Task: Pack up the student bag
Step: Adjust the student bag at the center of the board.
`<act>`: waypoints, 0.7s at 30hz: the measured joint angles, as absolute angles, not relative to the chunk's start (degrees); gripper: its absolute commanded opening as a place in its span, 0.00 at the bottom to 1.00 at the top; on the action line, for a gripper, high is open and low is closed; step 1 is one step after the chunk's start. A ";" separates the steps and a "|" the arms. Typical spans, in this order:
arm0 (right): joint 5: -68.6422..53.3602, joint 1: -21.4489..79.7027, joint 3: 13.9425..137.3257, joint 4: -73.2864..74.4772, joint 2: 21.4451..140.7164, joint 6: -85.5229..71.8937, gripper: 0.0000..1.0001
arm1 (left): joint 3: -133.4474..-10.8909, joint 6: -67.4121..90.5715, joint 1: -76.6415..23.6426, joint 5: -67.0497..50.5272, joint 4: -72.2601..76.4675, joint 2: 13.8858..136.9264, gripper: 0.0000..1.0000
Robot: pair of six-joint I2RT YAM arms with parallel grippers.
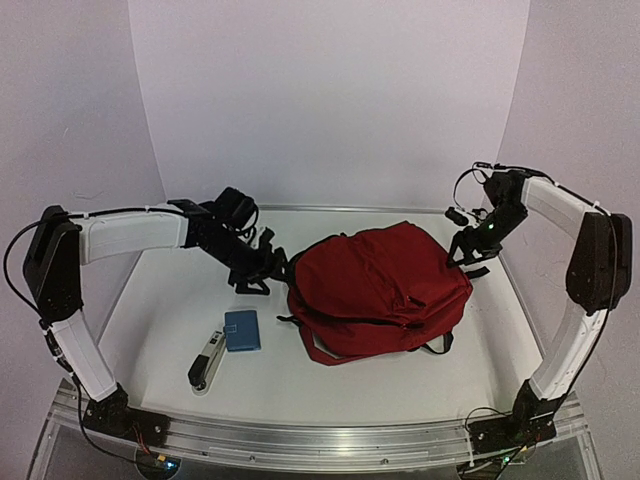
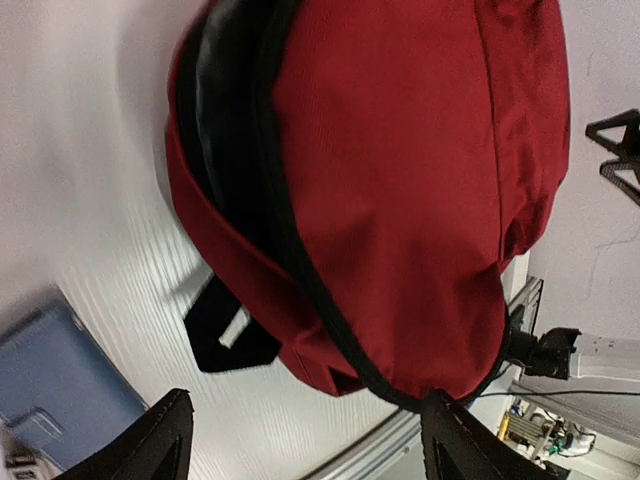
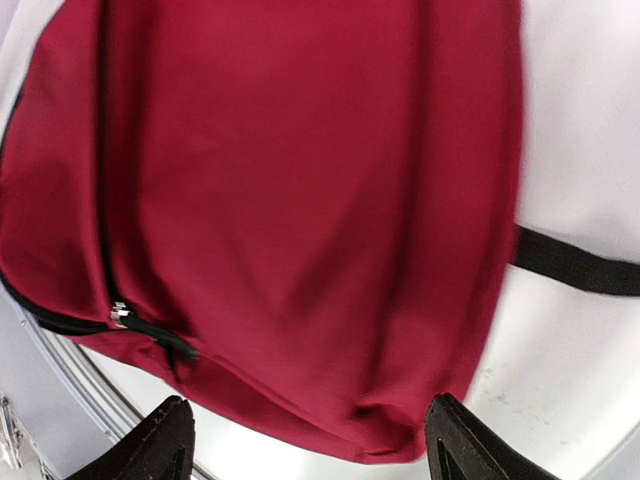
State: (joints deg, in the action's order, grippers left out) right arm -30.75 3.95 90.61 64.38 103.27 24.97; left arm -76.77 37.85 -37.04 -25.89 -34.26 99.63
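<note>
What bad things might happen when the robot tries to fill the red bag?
The student bag lies floppy and looks unzipped, so tugging its mouth wider might just drag it. The blue case and the silver and black item lie close to the left arm, which might knock them away. A loose black strap might snag.

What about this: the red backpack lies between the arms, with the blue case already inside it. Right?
No. The blue case lies on the table left of the red backpack, not inside it; the top external view shows this. The rest holds.
</note>
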 measured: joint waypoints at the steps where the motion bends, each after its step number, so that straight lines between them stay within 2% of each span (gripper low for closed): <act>1: -30.23 3.31 90.49 64.32 103.84 25.10 0.78 | -74.74 39.03 -38.16 -26.54 -33.43 99.09 0.72; 9: -30.44 3.29 87.52 63.34 108.61 25.19 0.75 | -71.37 46.47 -37.54 -27.35 -25.02 105.61 0.67; 17: -36.18 3.14 83.84 62.34 108.91 23.58 0.61 | -81.21 48.09 -36.94 -27.35 -22.28 118.00 0.29; 19: -38.07 3.14 83.51 62.59 109.10 22.70 0.58 | -84.66 47.75 -35.74 -27.39 -22.53 120.01 0.23; 21: -39.94 3.38 83.46 62.79 109.43 21.80 0.56 | -87.59 47.63 -33.75 -27.38 -22.55 121.43 0.22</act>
